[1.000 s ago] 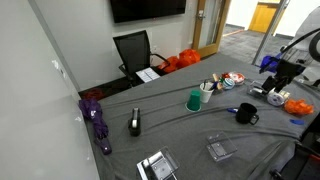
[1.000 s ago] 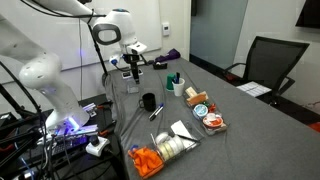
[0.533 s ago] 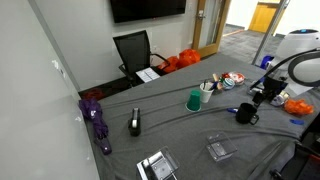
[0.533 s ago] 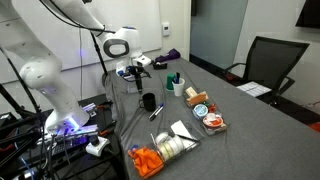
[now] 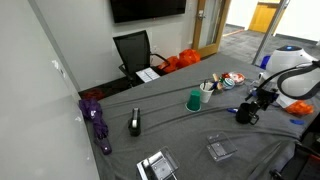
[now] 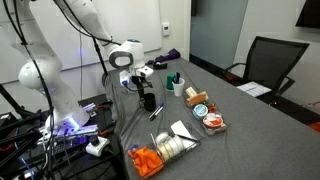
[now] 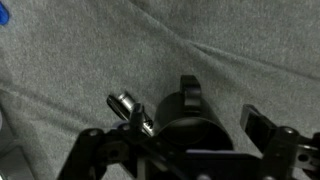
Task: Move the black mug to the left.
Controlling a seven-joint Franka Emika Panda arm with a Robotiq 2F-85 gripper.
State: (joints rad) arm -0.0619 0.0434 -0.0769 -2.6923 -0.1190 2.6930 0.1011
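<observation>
The black mug (image 5: 245, 115) stands on the grey cloth near the table's edge; it also shows in the other exterior view (image 6: 148, 102). My gripper (image 5: 256, 103) is low over it, as the other exterior view (image 6: 143, 89) also shows. In the wrist view the mug (image 7: 188, 108) shows between the fingers with its loop handle pointing up. The gripper (image 7: 192, 128) is open and still just above the mug.
A teal-green cup (image 5: 194, 99) and a cluster of small items stand beside the mug. A black oblong device (image 5: 135, 123), a purple cloth (image 5: 97, 118) and a clear plastic box (image 5: 219, 150) lie further along. A pen (image 6: 157, 112) lies next to the mug. An orange bundle (image 6: 147, 160) lies at the table end.
The arm has come straight down until the open gripper is just above the black mug. The mug has not moved.
</observation>
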